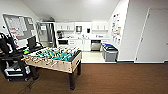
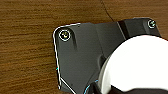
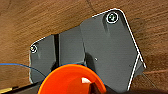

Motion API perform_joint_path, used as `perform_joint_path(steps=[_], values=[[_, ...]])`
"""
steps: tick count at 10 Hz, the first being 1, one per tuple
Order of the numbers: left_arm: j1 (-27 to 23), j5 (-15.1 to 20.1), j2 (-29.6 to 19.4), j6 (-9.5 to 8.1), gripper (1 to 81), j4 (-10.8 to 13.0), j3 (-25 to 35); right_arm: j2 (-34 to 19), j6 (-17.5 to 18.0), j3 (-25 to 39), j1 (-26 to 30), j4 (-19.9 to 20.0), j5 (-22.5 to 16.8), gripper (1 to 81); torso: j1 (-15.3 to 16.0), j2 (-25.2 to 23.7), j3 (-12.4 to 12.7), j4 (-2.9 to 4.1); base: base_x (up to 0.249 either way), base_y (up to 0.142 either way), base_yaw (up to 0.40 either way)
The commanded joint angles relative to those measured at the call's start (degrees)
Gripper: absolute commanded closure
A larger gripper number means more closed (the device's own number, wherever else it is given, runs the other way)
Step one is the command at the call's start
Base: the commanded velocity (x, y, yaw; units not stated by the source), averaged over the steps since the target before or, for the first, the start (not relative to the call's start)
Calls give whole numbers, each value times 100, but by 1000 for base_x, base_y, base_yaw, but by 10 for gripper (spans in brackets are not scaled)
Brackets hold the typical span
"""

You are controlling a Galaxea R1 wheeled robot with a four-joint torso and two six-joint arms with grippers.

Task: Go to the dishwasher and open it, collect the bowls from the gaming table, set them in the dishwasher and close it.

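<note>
The gaming table (image 1: 61, 65), a table-football table with a green field and rods, stands at the left of the head view. Far behind it, the stainless dishwasher (image 1: 95, 45) sits in the white kitchen cabinets; its door is shut. In the right wrist view an orange bowl (image 3: 67, 77) hangs above the wood floor, with my right gripper (image 3: 91, 87) shut on its rim. In the left wrist view a white round dish (image 2: 140, 62) hangs above the floor in my left gripper (image 2: 117, 88).
Grey bins (image 1: 109, 53) stand right of the dishwasher, at the edge of the pale kitchen floor. A black cart (image 1: 12, 65) with gear is left of the gaming table. A white door (image 1: 154, 35) is at the right. Brown wood floor (image 1: 115, 78) lies ahead.
</note>
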Motion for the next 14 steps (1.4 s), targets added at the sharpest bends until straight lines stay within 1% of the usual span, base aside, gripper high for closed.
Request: perform_joint_path(steps=[1,6,14], values=[[-340,182,-61,-15,811,1,20,-74,-12,20,288,-108,-262,811,0,0,0,0,139,0,0],[-340,182,-61,-15,811,19,20,-66,-12,20,297,-117,-271,811,2,0,0,0,139,0,0],[-331,182,-43,-15,811,27,20,-66,-12,-7,288,-117,-262,811,2,0,0,0,142,-70,0]])
